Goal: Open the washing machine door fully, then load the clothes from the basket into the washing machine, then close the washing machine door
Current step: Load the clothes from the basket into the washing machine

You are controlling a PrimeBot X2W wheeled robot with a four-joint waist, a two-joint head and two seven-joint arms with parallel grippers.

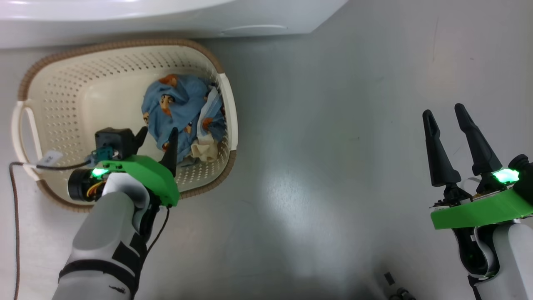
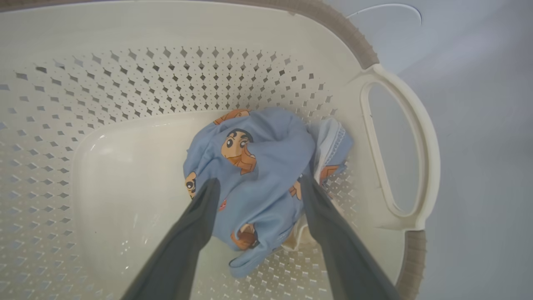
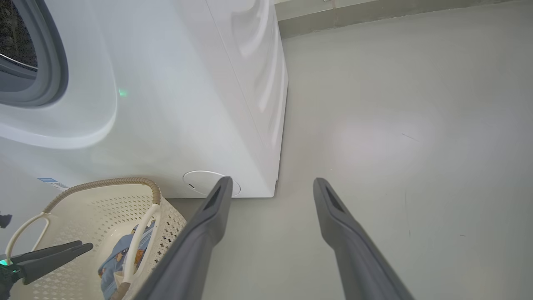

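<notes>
My left claw (image 1: 159, 131) hangs spread wide inside the basket (image 2: 166, 75), one finger on either side of the clothes (image 2: 254, 166). They lie bunched just ahead of my tips against the handle-side wall, and I judge I'm set here to straddle the heap before pinching it. My right claw (image 3: 270, 183), also wide and empty, waits over the floor (image 3: 395, 125). The washing machine (image 3: 187, 104) sits ahead-left of it, gasket (image 3: 54, 71) uncovered. Its blue sticker (image 3: 48, 180) is too small to read, and the cloth shows cartoon figures but no words.
</notes>
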